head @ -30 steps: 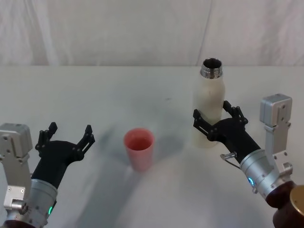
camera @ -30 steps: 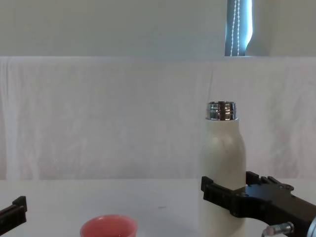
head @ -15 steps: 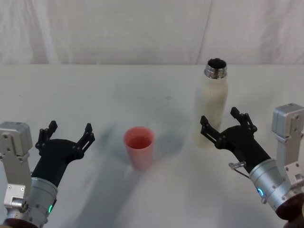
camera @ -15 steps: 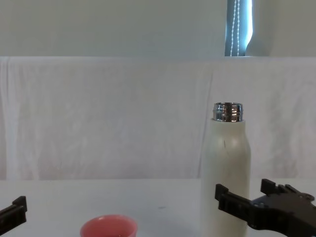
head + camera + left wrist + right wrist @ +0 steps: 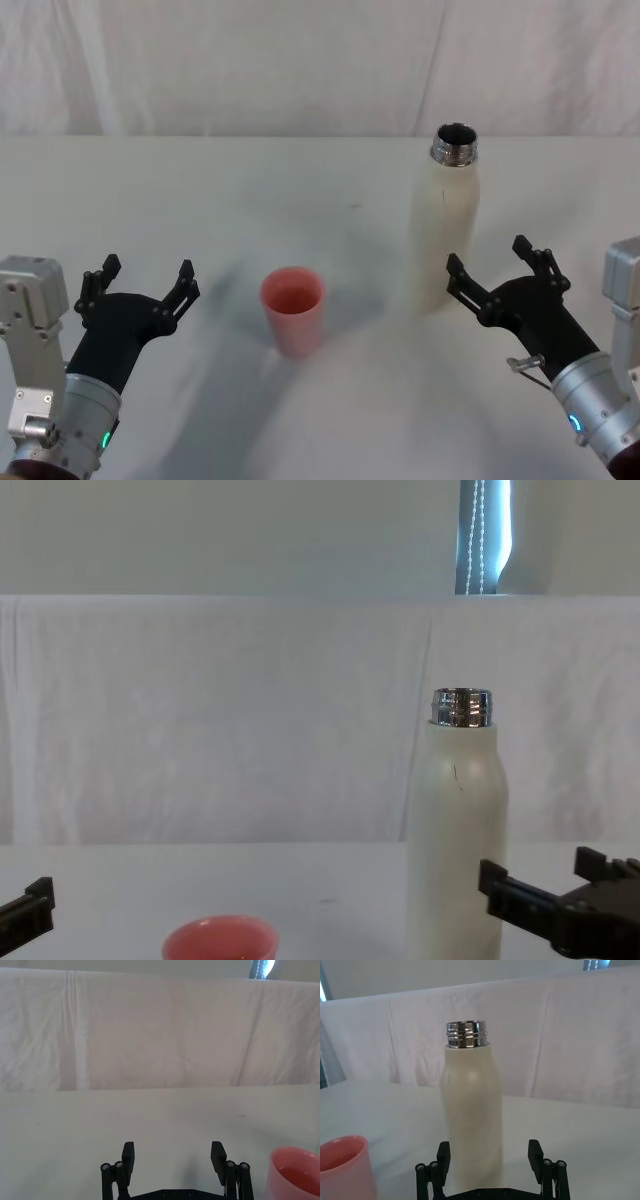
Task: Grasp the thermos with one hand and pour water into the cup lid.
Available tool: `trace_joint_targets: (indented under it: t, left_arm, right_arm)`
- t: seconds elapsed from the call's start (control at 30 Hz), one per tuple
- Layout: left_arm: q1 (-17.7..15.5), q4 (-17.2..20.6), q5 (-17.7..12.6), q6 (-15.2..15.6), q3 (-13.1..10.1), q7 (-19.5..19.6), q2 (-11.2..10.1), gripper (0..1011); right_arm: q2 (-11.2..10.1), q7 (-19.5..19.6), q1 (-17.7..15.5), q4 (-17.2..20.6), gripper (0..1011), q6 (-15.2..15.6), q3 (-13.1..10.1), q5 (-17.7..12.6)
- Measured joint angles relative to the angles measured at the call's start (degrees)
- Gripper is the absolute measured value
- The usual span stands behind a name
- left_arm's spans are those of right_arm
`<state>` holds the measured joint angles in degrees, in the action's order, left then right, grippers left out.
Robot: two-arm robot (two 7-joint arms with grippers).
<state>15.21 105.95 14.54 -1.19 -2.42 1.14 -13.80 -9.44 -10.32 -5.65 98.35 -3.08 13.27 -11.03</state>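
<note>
Table (image 5: 300,190): carried the thermos and the cup lid, with a draped cloth (image 5: 300,60) behind its far edge
Thermos (image 5: 447,225): stood upright on the right side, farther back than the cup lid
Cup lid (image 5: 293,311): stood upright near the middle, left of the thermos and well apart from it
Right gripper (image 5: 506,281): sat just in front and right of the thermos, not touching it
Left gripper (image 5: 140,289): sat left of the cup lid, apart from it, near the front edge
</note>
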Motion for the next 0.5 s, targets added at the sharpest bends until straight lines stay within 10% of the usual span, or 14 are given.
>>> trace_joint_targets:
  t: [0.5]
  left_arm:
    - [0.0, 0.0, 0.0, 0.0, 0.0, 0.0, 0.0, 1001]
  right_arm:
    - [0.2, 2.5, -3.8, 1.9, 1001, -2.1, -2.0, 2.9]
